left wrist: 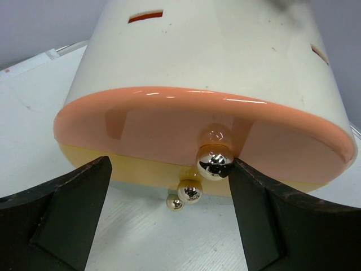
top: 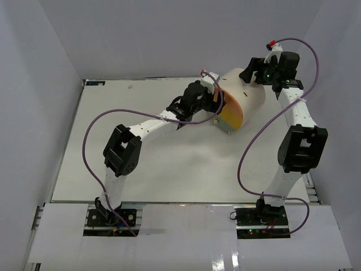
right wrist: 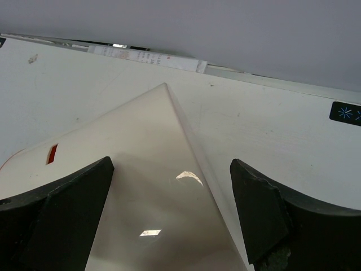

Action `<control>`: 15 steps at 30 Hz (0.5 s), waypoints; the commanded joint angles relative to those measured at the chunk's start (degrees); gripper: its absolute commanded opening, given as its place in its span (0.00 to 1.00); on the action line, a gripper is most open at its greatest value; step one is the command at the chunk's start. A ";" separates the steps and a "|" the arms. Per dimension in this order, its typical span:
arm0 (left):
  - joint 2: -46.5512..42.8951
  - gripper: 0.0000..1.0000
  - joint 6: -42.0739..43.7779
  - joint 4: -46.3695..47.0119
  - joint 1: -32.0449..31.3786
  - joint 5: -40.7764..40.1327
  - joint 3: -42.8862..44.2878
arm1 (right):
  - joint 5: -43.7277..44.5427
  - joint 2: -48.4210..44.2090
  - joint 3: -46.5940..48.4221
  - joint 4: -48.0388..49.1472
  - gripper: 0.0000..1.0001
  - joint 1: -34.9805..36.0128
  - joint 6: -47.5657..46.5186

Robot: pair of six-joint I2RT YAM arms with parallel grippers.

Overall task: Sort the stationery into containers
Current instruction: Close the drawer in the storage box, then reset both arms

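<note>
The containers are drawers in a cream cylindrical organiser lying on its side at the back of the table. Its round face shows an orange-pink drawer front over a yellow one, with three brass knobs in a row. My left gripper stands open in front of that face, and the top knob sits just inside its right finger. My right gripper is open over the organiser's cream body at its rear end. The stationery is out of view.
The white table is ringed by grey walls, close behind the organiser. Small slots in the cream shell show red-orange inside. Purple cables loop from both arms over the table.
</note>
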 commanded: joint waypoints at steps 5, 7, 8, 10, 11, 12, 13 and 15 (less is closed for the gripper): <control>-6.34 0.98 -1.20 -0.36 0.30 -1.64 1.67 | 9.85 -9.38 3.08 -3.53 0.90 -0.10 -3.40; -9.76 0.98 -1.99 -1.95 0.30 -1.90 1.23 | 11.79 -13.94 1.85 -3.44 0.90 -0.10 -3.31; -11.26 0.98 -2.16 -3.52 0.31 -2.86 0.19 | 13.97 -15.80 0.01 -3.53 0.90 -0.01 -3.13; -16.42 0.98 -2.95 -5.29 0.31 -4.35 -1.49 | 15.66 -22.02 -2.89 -3.27 0.90 -0.01 -3.13; -18.46 0.98 -3.13 -8.26 0.31 -5.41 -3.50 | 17.14 -24.50 -4.65 -3.00 0.90 -0.01 -3.22; -20.57 0.98 -3.74 -9.50 0.39 -7.42 -4.56 | 17.59 -26.87 -8.32 -2.48 0.90 -0.01 -3.13; -24.76 0.98 -4.10 -11.00 0.48 -8.13 -5.61 | 18.12 -31.85 -10.10 -2.47 0.90 -0.01 -3.22; -29.70 0.98 -4.62 -14.95 0.83 -10.67 -9.38 | 20.05 -37.06 -15.53 -2.82 0.90 -0.01 -3.57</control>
